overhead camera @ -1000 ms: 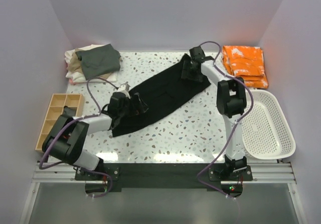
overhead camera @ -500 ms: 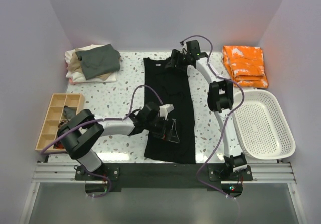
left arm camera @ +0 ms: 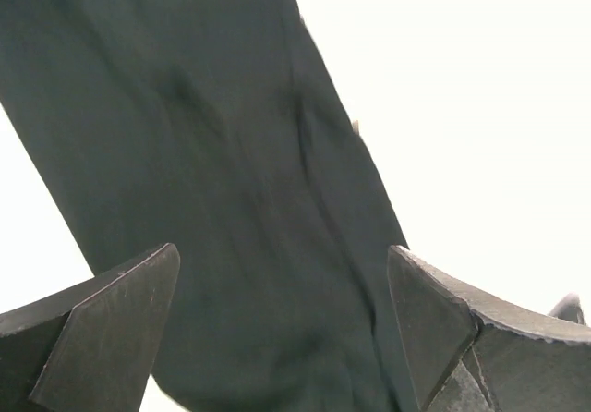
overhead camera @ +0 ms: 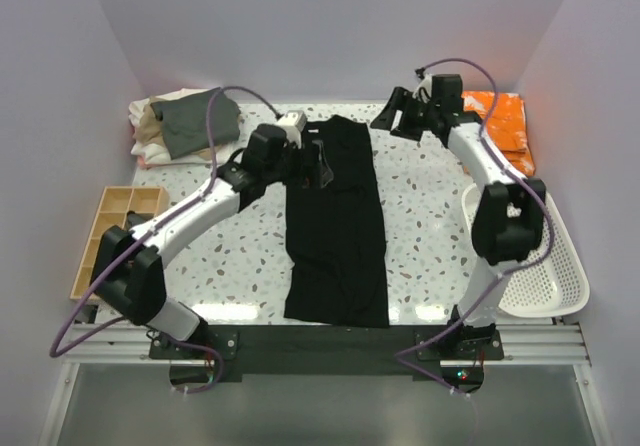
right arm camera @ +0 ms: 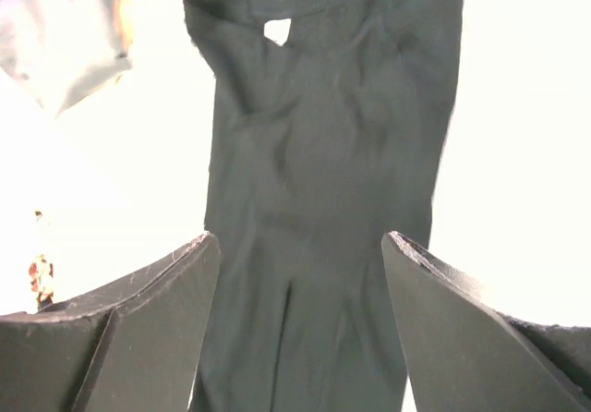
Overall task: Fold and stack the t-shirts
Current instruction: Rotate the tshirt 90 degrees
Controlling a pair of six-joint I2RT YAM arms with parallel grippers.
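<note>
Light in the overhead view is bright and even, with soft shadows and pale glare patches along the near edge of the speckled worktop (overhead camera: pixel 420 236). In both wrist views the worktop burns out to blank white. There the black t-shirt (left arm camera: pixel 212 181) looks murky and slightly blurred, and the fingers (left arm camera: pixel 111 329) are dark and sharp.

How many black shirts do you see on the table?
1: the black shirt lies lengthwise in the middle. The stack at far left could hide another.
</note>
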